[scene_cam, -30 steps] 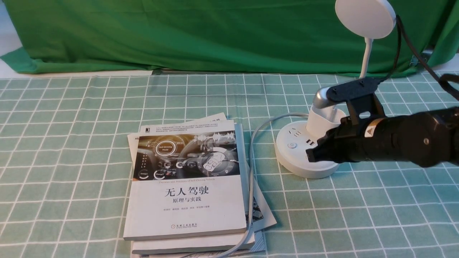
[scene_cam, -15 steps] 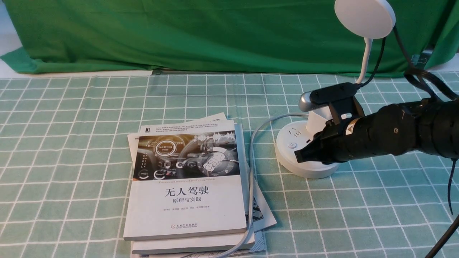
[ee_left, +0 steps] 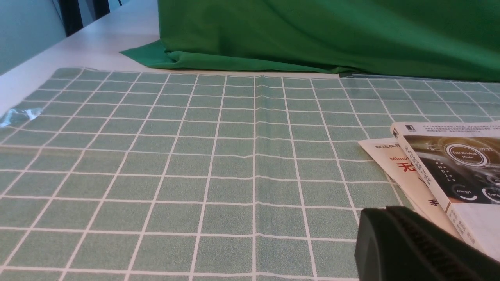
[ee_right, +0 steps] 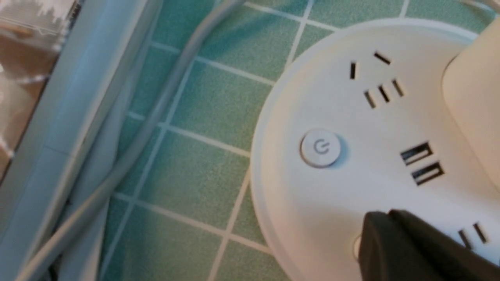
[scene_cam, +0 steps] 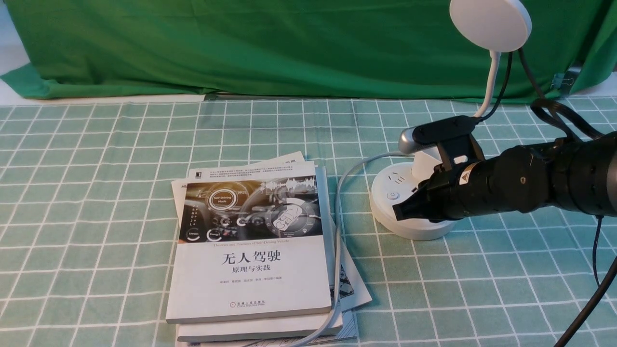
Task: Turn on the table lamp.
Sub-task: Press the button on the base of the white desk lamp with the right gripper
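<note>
The white table lamp stands at the right: its flat disc head [scene_cam: 490, 24] is up high, on a thin neck [scene_cam: 490, 79] above a round base [scene_cam: 385, 212]. No glow shows on the disc. The oval cup [scene_cam: 424, 166] is mostly hidden behind my right arm. My right gripper [scene_cam: 401, 211] is shut, and its tip sits low over the front of the base, just right of the power button [scene_cam: 393, 195]. In the right wrist view the gripper's tip [ee_right: 375, 234] half covers a second small button [ee_right: 355, 248]; the power button [ee_right: 321, 148] lies uncovered beside it. My left gripper [ee_left: 375, 230] is shut with nothing in it.
A stack of books [scene_cam: 250, 241] lies left of the lamp. The lamp's grey cord [scene_cam: 337, 231] runs along the books' right edge to the near table edge. A green cloth [scene_cam: 241, 48] hangs at the back. My right arm's black cables [scene_cam: 554, 106] loop near the lamp neck.
My right arm has moved left and slightly down, bringing its shut tip from the right side of the base to over the base's front. The lamp and books have not moved.
</note>
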Tool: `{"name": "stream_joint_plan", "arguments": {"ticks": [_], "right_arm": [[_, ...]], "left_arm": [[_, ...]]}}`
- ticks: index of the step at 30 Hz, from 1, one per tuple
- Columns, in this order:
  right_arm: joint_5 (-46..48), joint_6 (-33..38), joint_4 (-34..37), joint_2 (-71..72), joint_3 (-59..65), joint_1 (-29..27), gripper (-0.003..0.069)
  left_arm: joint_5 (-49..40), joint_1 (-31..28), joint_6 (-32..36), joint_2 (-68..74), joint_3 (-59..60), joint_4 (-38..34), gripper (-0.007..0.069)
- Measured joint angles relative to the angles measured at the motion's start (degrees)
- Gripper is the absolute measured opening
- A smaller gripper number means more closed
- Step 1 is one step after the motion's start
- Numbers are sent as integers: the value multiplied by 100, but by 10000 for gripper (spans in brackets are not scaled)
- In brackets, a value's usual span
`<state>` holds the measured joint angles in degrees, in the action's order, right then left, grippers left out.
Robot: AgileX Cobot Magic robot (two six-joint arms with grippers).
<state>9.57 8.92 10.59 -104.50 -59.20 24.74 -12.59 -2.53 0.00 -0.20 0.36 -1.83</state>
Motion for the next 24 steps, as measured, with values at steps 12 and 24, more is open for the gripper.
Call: {"name": "stream_joint_plan", "arguments": {"ticks": [12, 24], "right_arm": [[-142, 138, -24, 0, -18, 0, 39], [-86, 232, -37, -111, -18, 0, 40]], "left_arm": [[0, 0, 0, 0, 0, 0, 21], [0, 0, 0, 0, 0, 0, 21]]}}
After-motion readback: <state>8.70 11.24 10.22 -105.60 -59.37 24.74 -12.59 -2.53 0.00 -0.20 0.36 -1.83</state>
